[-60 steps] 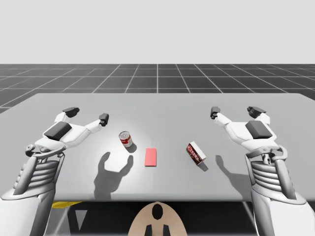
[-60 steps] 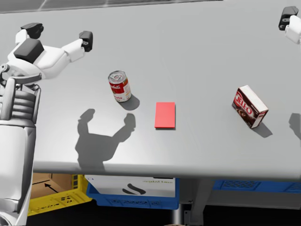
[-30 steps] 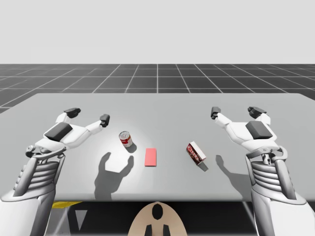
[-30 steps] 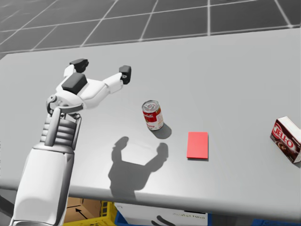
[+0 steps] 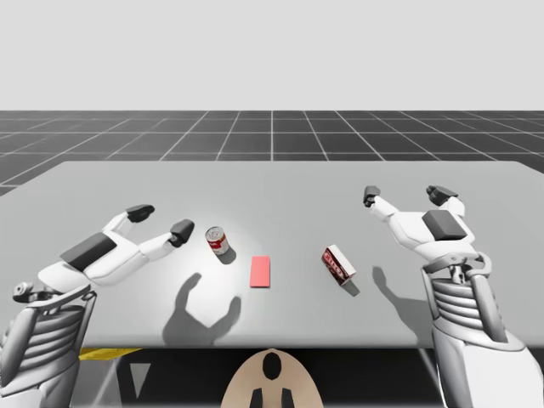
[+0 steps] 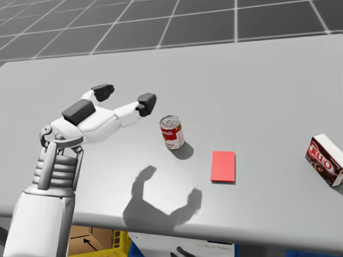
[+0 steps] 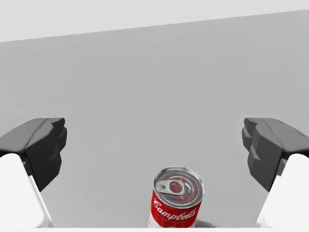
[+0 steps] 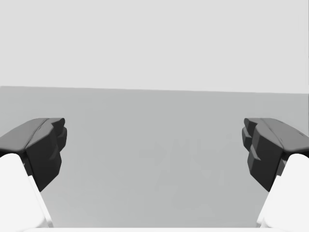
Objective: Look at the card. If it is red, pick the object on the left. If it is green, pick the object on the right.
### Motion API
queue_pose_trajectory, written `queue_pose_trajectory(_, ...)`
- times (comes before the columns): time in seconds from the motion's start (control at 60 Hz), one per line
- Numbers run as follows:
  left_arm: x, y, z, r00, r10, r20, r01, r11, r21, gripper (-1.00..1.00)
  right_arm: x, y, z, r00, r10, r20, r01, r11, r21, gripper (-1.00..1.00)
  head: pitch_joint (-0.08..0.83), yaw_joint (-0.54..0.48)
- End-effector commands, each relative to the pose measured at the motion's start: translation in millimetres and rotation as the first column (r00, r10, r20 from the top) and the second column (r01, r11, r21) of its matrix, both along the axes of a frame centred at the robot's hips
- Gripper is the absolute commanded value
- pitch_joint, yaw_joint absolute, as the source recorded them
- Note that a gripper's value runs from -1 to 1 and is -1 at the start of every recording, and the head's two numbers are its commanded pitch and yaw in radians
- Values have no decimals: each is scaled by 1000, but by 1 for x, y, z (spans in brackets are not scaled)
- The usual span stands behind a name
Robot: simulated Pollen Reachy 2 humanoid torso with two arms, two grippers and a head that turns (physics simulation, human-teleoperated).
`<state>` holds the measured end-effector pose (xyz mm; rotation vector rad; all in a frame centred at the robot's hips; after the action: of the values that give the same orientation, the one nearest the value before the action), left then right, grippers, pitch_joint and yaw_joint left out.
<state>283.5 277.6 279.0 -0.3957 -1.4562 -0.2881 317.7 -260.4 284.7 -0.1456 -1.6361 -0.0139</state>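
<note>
Left tool (image 5: 161,219) has been turned and brought a little nearer the red can (image 5: 218,240), fingers wide apart. Card (image 5: 260,272) is red, so the left object is targeted. Right tool (image 5: 406,195) also spread apart, unmoved.

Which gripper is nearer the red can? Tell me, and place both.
Left. My left gripper, open, hangs high above the table, short of the red can, which stands untouched ahead of it. My right gripper, open, hovers past the dark red box, on the card's far side.
</note>
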Motion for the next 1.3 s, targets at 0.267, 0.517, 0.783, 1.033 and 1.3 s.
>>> queue_pose_trajectory(0.267,-7,7,-69,986,-106,-128,110,994,20,-1000,2,-1,-2,1000,-4,-2,4,1000,-5,-1000,630,265)
queue_pose_trajectory(0.517,8,-13,-102,969,-149,-195,173,978,113,-1000,2,-1,-1,1000,-2,5,2,1000,-11,-1000,632,266)
queue_pose_trajectory(0.783,33,-33,-108,968,-143,-206,177,971,158,-1000,1,-2,-1,1000,-3,9,4,1000,-12,-1000,637,264)
queue_pose_trajectory(1.033,63,-56,-105,966,-135,-218,171,973,152,-1000,1,-2,-1,1000,-3,10,3,1000,-12,-1000,632,261)
queue_pose_trajectory(1.3,76,-62,-120,946,-130,-296,179,973,146,955,0,-2,1,1000,-3,14,3,1000,-9,-1000,631,254)
